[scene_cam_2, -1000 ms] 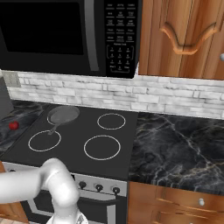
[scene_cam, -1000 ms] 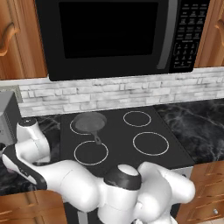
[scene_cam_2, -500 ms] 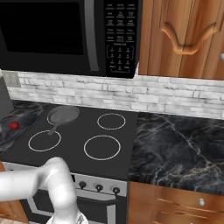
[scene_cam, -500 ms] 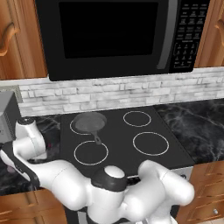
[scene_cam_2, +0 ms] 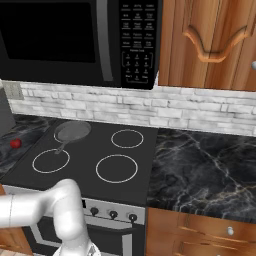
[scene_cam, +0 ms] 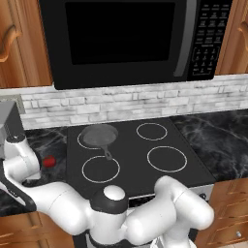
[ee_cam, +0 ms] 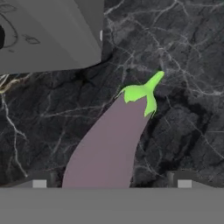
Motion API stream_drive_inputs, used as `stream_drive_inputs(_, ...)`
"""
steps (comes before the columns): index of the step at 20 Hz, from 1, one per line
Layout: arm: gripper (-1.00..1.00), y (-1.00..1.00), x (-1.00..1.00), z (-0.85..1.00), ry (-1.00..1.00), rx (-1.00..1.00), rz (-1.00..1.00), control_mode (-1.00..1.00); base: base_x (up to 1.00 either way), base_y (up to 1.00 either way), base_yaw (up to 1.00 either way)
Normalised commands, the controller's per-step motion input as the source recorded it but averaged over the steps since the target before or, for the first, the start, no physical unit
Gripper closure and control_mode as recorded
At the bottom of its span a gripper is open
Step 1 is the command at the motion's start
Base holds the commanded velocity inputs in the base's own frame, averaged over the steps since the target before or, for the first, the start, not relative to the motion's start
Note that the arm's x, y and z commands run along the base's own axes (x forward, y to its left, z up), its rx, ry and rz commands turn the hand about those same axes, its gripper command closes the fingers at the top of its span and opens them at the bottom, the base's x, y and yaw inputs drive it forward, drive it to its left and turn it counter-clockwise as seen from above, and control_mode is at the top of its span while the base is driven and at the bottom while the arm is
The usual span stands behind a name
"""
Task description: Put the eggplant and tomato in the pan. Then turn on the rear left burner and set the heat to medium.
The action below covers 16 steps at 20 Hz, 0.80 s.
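Over the eggplant (ee_cam: 109, 144) on the dark counter (ee_cam: 183, 65): tool (ee_cam: 111, 183) wide open, straddling it. Tomato (scene_cam: 48, 161) left of the pan (scene_cam: 98, 136).

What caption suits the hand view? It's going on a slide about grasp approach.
Open gripper poised over the eggplant lying on the dark marble counter, fingertips either side of its body.

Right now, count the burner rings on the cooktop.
4: rear left under the pan, rear right, front left, front right. None looks hidden.
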Motion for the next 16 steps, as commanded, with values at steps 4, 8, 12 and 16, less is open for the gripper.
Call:
stream_drive_inputs(4,-1.0,0.32,0.16,-0.21,0.0,0.0,0.0,-1.0,0.0,0.0,0.0)
stream_drive_inputs(8,-1.0,0.16,0.0,-0.31,0.0,0.0,-0.01,-1.0,0.0,0.0,0.0)
stream_drive_inputs(12,-1.0,0.03,0.0,-0.37,0.0,0.0,-0.02,-1.0,0.0,0.0,0.0)
stream_drive_inputs(16,-1.0,0.0,0.0,0.0,0.0,0.0,0.0,-1.0,0.0,0.0,0.0)
